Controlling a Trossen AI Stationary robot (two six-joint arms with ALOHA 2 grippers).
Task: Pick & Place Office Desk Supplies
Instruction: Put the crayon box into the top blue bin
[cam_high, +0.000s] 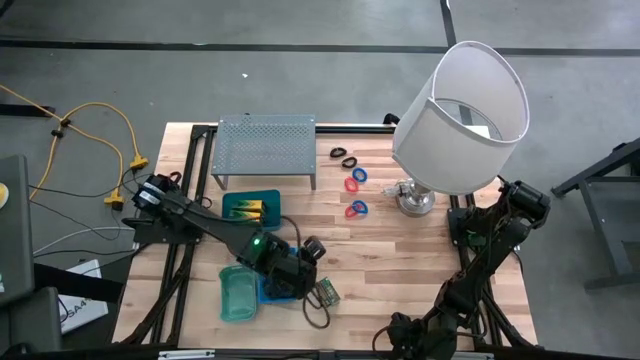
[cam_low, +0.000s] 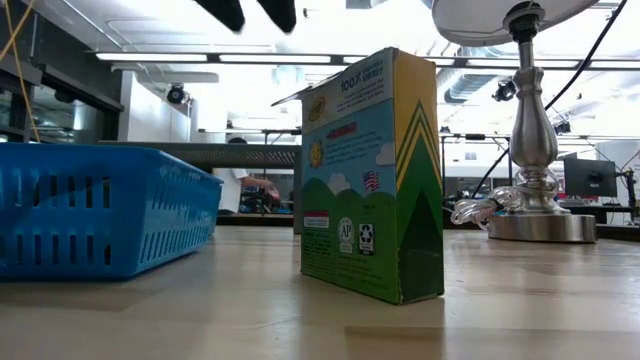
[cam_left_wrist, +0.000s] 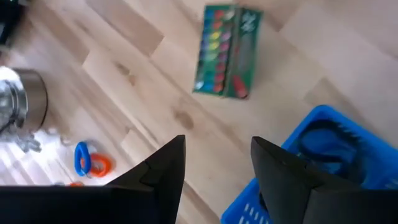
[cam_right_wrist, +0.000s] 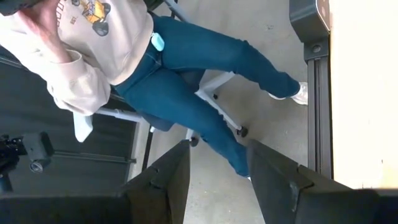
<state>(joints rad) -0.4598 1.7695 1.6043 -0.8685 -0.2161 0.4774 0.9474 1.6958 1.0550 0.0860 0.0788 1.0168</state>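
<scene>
**Crayon box stands alone under a parted pincer**

The crayon box (cam_low: 372, 175), green, blue and yellow with a row of coloured crayons printed on one face, stands upright on the wooden worktop (cam_high: 400, 270), just beside the blue basket (cam_low: 100, 210). Red and blue rings (cam_high: 356, 209) lie near the lamp base (cam_high: 415, 198); black loops (cam_high: 342, 155) sit beside the grey rack (cam_high: 265, 148). The left pincer (cam_left_wrist: 214, 165) hangs above the box, fingers released, gripping nothing. The right pincer (cam_right_wrist: 214, 171) points off the worktop toward a seated person (cam_right_wrist: 155, 68), its fingers apart and empty.
</scene>
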